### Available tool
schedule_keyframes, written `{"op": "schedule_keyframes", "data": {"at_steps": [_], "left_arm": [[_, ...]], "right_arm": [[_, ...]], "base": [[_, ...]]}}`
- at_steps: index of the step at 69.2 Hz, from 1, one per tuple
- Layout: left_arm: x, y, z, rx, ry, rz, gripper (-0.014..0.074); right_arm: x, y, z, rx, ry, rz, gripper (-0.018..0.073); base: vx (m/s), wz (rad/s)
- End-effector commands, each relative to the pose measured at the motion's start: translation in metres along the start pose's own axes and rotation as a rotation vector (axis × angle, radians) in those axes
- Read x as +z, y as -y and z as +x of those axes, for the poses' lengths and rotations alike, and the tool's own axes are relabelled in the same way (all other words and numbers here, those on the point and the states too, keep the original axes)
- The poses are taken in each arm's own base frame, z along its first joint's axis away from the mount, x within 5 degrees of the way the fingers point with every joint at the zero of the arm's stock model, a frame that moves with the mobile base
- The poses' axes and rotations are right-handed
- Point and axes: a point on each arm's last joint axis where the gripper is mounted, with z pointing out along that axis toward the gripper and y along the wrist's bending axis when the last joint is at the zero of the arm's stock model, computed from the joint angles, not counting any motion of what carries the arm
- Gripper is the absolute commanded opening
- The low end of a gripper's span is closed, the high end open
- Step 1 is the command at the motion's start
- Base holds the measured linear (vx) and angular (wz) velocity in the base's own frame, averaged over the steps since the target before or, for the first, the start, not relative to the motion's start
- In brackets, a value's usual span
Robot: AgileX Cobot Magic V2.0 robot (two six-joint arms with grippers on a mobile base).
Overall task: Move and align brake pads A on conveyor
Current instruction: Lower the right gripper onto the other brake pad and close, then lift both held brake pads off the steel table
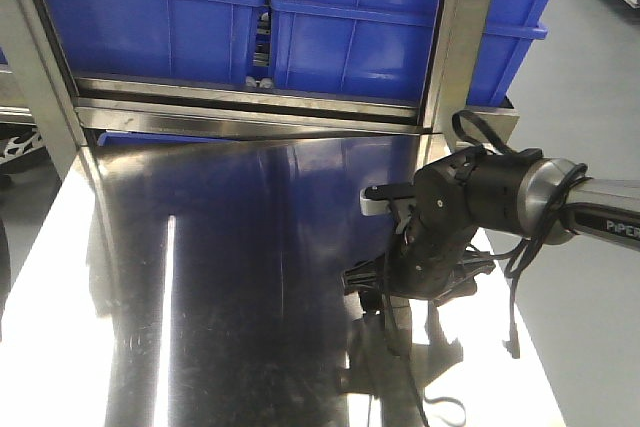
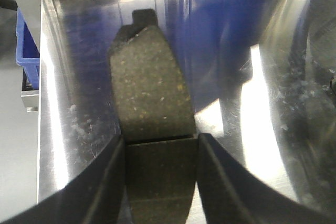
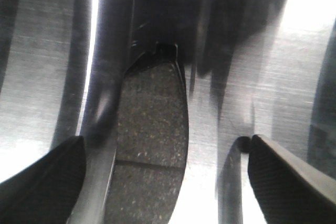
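1 brake pad (image 2: 149, 87) is clamped across its width by the left tool (image 2: 160, 139), long axis pointing ahead. A 2nd pad (image 3: 152, 114) lies lengthwise on the steel desk (image 3: 294, 77) inside the spread right tool (image 3: 165, 140), nearer 1 finger.

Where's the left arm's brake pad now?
In the left wrist view, the brake pad sits between the fingers of the left gripper, over the steel tabletop.

brake pad (image 2: 149, 82) seemingly between jaws
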Motion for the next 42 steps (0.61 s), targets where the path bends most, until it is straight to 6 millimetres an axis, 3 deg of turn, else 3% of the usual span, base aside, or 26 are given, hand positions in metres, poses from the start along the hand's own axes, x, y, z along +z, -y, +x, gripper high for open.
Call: {"op": "schedule_keyframes", "data": {"at_steps": [1, 21, 29, 42], "left_arm": [[-0.0076, 0.0029, -0.015, 0.002, 0.117, 0.02, 0.0139], [-0.0076, 0.0029, -0.015, 0.002, 0.117, 0.02, 0.0139], [-0.0076, 0.0029, -0.015, 0.002, 0.117, 0.02, 0.0139], [-0.0076, 0.0029, -0.015, 0.002, 0.117, 0.02, 0.0139]], "right_arm": [[-0.0204, -0.0011, -0.0091, -0.009, 0.077, -0.022, 0.058], [-0.0197, -0.0009, -0.0085, -0.009, 0.071, -0.02, 0.0531], [-0.0196, -0.0007, -0.0079, -0.009, 0.064, -0.017, 0.0442], [-0.0196, -0.0003, -0.0073, -0.011, 0.058, -0.013, 0.0211]], "base": [[0.0, 0.0], [0.0, 0.0], [0.0, 0.0], [0.0, 0.0]]}}
